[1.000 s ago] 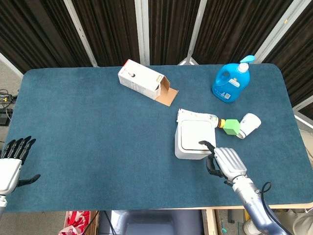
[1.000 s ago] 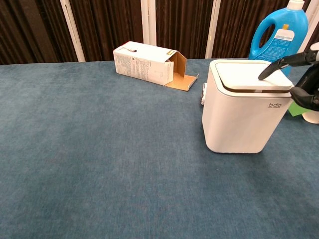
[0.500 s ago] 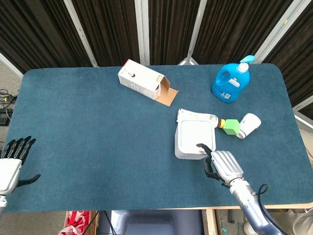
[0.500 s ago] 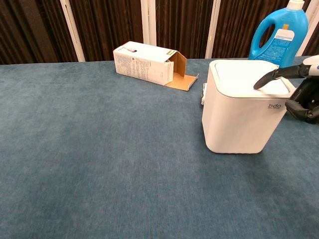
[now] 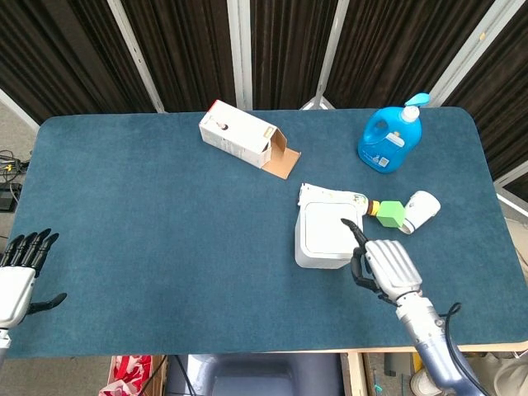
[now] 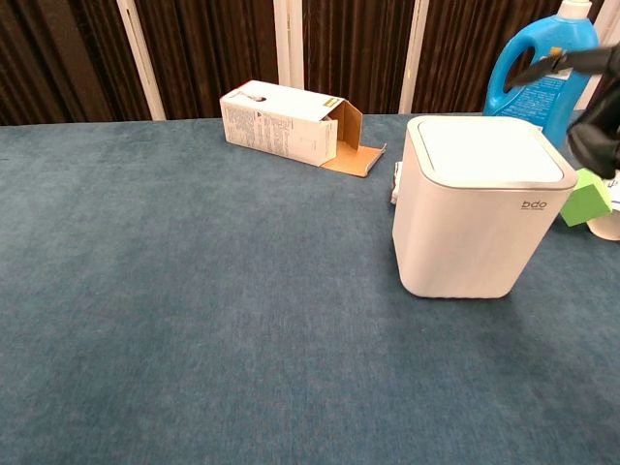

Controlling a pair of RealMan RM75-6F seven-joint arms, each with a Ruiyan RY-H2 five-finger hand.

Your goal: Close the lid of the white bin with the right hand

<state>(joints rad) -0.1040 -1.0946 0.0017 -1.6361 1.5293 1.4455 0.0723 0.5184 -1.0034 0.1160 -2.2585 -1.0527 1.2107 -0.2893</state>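
Observation:
The white bin (image 5: 324, 238) stands right of the table's middle, and its lid (image 6: 481, 151) lies flat and flush with the rim. My right hand (image 5: 386, 266) hovers at the bin's near right corner. One finger (image 6: 548, 67) is stretched out above the lid, clear of it, while the others curl in on nothing. At the table's left edge, far from the bin, my left hand (image 5: 18, 276) holds nothing, its fingers straight and apart.
An open cardboard carton (image 5: 244, 138) lies at the back centre. A blue detergent bottle (image 5: 389, 136) stands at the back right. A green cube (image 5: 393, 214) and a white cup (image 5: 421, 209) lie just right of the bin. The blue table (image 5: 157, 239) stretches wide on the left.
The lid has gone from slightly raised to flat and flush. My right hand pressed it down with one finger, then lifted off and rose above the bin. The left hand stayed put.

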